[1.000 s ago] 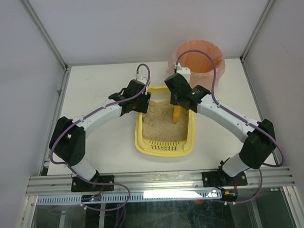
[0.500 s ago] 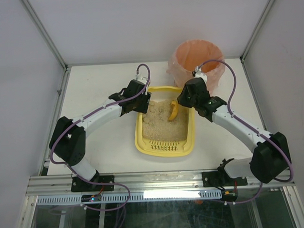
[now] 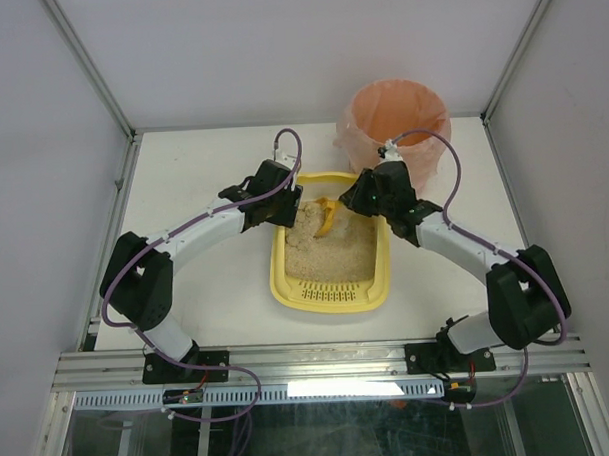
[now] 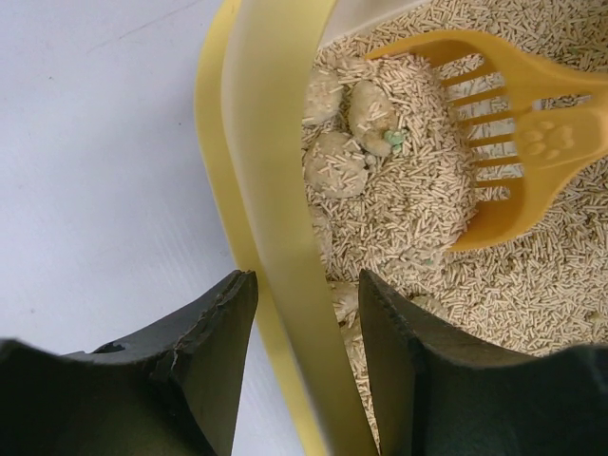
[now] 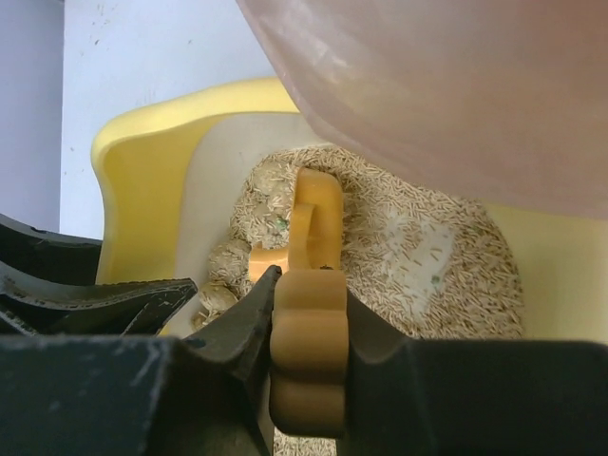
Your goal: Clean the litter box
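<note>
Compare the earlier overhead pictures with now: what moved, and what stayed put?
The right gripper, shut on the scoop, swept it leftward through the litter toward the far-left corner of the litter box. The left gripper stayed clamped on its left rim; the bin did not move.

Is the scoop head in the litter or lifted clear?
In: the scoop has its lower edge resting in the litter beside the clumps, inside the litter box.
</note>
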